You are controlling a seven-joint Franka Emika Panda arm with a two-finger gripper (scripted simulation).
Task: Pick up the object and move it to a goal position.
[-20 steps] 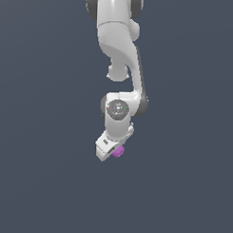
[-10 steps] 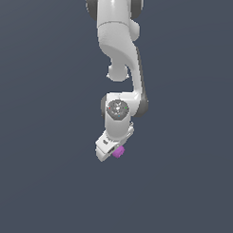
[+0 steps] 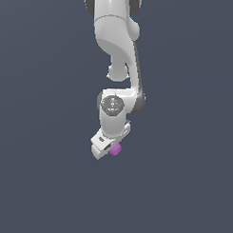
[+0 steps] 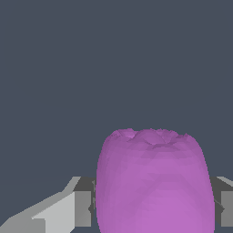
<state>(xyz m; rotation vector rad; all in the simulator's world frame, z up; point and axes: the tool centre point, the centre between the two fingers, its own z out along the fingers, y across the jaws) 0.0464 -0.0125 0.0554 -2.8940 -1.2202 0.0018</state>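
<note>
A bare simulated space, not a real room: flat slate-grey backdrop (image 3: 35, 182) all around the pincer (image 3: 107, 149), smooth rendered white arm (image 3: 114, 37), no furniture.

Glossy white arm (image 3: 116, 37), dark round joint cap (image 3: 112, 105), seemingly grey-padded claw (image 3: 107, 149)

Behind everything lay only a flat, dark slate-grey backdrop (image 3: 35, 182), uniform and featureless in the exterior view; the wrist view showed the same plain grey (image 4: 113, 59).
</note>
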